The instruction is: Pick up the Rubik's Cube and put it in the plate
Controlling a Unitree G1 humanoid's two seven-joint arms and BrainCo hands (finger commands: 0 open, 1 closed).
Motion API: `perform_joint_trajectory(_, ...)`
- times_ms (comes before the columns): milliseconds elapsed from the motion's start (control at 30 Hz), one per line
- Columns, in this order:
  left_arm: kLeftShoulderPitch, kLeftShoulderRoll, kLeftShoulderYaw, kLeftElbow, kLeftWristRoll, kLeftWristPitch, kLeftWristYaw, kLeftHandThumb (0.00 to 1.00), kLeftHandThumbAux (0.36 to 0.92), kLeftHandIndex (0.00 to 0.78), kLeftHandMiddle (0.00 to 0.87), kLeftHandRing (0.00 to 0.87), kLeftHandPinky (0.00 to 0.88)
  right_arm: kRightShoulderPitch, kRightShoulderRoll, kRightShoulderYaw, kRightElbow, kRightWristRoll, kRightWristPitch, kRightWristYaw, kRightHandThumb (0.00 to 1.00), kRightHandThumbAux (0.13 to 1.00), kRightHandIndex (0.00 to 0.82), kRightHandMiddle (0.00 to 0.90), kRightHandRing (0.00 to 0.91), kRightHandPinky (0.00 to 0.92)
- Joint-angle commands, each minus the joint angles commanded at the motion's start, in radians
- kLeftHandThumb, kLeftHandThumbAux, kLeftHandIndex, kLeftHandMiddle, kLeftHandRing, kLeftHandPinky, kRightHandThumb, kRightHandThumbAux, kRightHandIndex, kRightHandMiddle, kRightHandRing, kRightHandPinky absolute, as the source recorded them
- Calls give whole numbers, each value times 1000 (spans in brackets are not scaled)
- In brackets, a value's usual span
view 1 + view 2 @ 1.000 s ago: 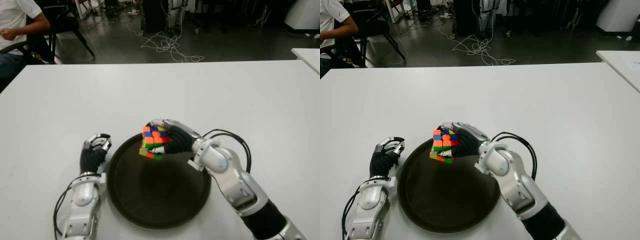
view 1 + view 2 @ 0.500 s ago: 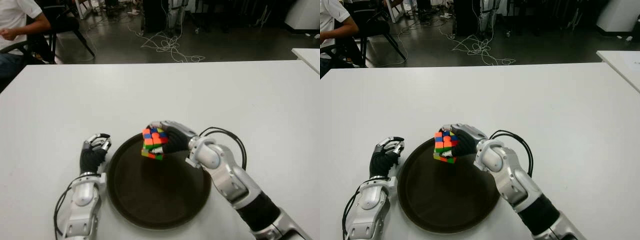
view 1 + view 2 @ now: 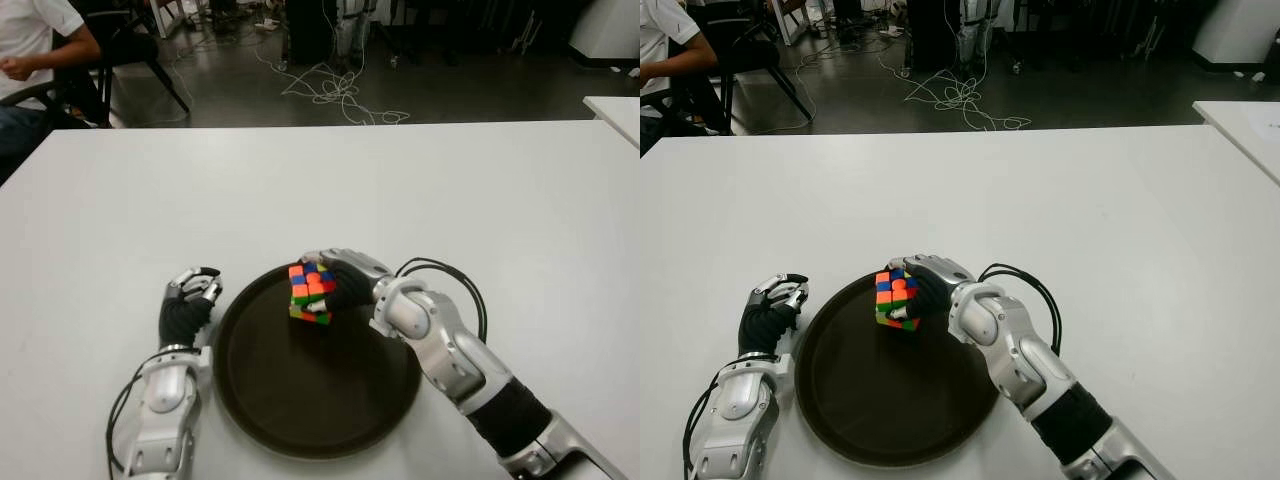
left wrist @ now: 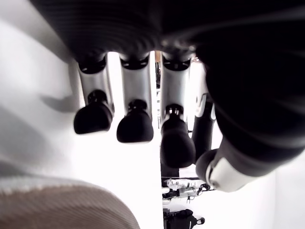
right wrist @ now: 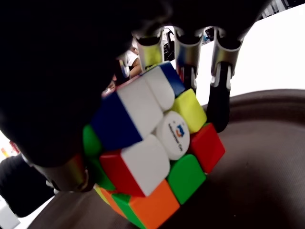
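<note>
Right now we see the right hand (image 3: 335, 285) wrapped around the Rubik's Cube (image 3: 311, 293), with its fingers (image 5: 220, 86) curled over the far faces and the thumb pressing the near side. We find the cube over the far part of the plate (image 3: 320, 400), a dark round dish sitting on the white table (image 3: 450, 190) close to the robot. In the right wrist view the cube (image 5: 152, 143) is tilted, one lower corner right down at the plate's dark surface (image 5: 248, 157), though we cannot tell for certain whether it touches. Its stickers show orange, blue, green, red, yellow and white.

We see the left hand (image 3: 187, 305) just beside the plate's left rim, over the table. In its own wrist view the fingers (image 4: 136, 126) hang loosely bent with nothing between them.

Beyond the table's far edge we make out a dark floor with loose cables (image 3: 335, 95), and a seated person (image 3: 35, 50) at the far left.
</note>
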Motion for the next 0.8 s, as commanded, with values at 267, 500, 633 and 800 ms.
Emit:
perform_joint_trajectory(267,-3,-2,2,7,-5,-6,-2,705,708,442,798,813,794,3,-7,10,10,-18,-33,-3,691,731,428,704,718,693)
perform_joint_trajectory(500,-2,3,-1,-2,-2,10,-2,704,709,442,798,808,782,6,-16,14,12,-19,-61,8,689,734,422,576,530,425)
perform_joint_trajectory(633,-3,5,-1,-6,-1,25,-1,705,708,442,794,806,782,7,-18,22,15,-34,-67,6,691,735,419,529,487,368)
perform_joint_trajectory(800,-4,5,0,-10,-1,33,1,706,707,443,795,807,788,20,-21,28,4,-50,-69,-1,694,734,421,580,560,496)
